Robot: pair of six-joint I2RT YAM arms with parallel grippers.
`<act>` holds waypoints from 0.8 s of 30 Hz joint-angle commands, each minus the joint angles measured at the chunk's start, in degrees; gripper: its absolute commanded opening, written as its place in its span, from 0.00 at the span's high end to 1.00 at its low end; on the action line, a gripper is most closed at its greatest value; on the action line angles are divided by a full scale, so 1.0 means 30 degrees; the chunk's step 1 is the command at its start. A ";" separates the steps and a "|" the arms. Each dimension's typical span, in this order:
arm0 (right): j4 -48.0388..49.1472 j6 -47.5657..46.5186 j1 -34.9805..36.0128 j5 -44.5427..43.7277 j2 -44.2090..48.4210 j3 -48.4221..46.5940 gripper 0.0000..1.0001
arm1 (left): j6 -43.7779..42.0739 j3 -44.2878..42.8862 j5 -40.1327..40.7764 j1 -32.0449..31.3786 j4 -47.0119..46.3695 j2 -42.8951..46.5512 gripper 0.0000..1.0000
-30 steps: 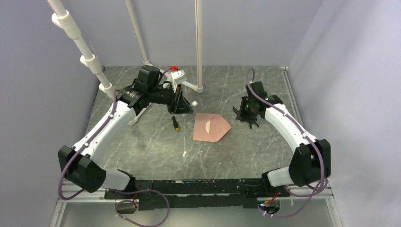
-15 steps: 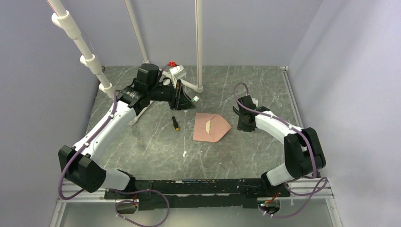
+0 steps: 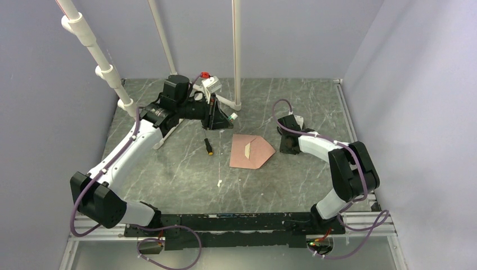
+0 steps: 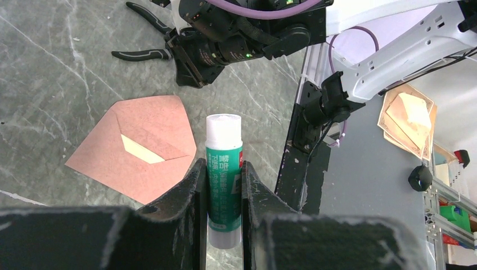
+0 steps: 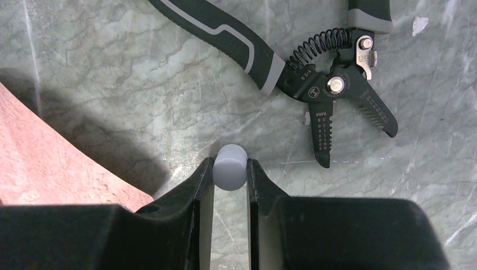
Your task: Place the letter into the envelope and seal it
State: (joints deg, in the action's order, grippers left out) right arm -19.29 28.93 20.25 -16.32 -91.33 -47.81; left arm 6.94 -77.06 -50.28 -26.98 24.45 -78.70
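Note:
The salmon-pink envelope lies flat at mid-table, its triangular flap open and pointing right. A pale sliver of the letter shows at its opening; the rest is hidden inside. Both also show in the left wrist view: the envelope and the letter. My left gripper hovers behind the envelope to its left, shut on an uncapped green glue stick. My right gripper is low at the table just right of the flap tip, shut on a small grey-white cap.
Black-handled wire strippers lie just beyond the right gripper, also seen in the left wrist view. A small black-and-yellow piece and a white scrap lie left of the envelope. White poles stand at the back.
My right arm has come down and moved a little toward the front, with its elbow folding in. My left gripper has drawn back slightly with the glue stick. The envelope has not moved.

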 commanded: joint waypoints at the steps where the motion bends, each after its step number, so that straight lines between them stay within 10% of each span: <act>1: 0.0514 -0.0064 0.0017 -0.0080 -0.0137 0.0114 0.83 | 0.0286 0.0108 -0.0522 -0.0029 -0.0720 -0.0007 0.97; 17: -0.2990 0.0968 -0.0848 0.0680 0.5055 -0.1918 0.37 | 0.1510 0.0084 -0.0610 -0.0029 -0.2076 0.0212 0.98; 24: 0.1229 -0.0108 -0.1625 1.0485 0.9453 -0.2609 0.29 | 0.5650 0.1407 -0.0734 -0.0055 -0.7004 0.0838 0.98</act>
State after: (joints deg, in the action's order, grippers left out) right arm -24.88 30.04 15.03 -5.93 -66.74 -52.07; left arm 14.94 -75.35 -50.74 -26.98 15.62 -78.54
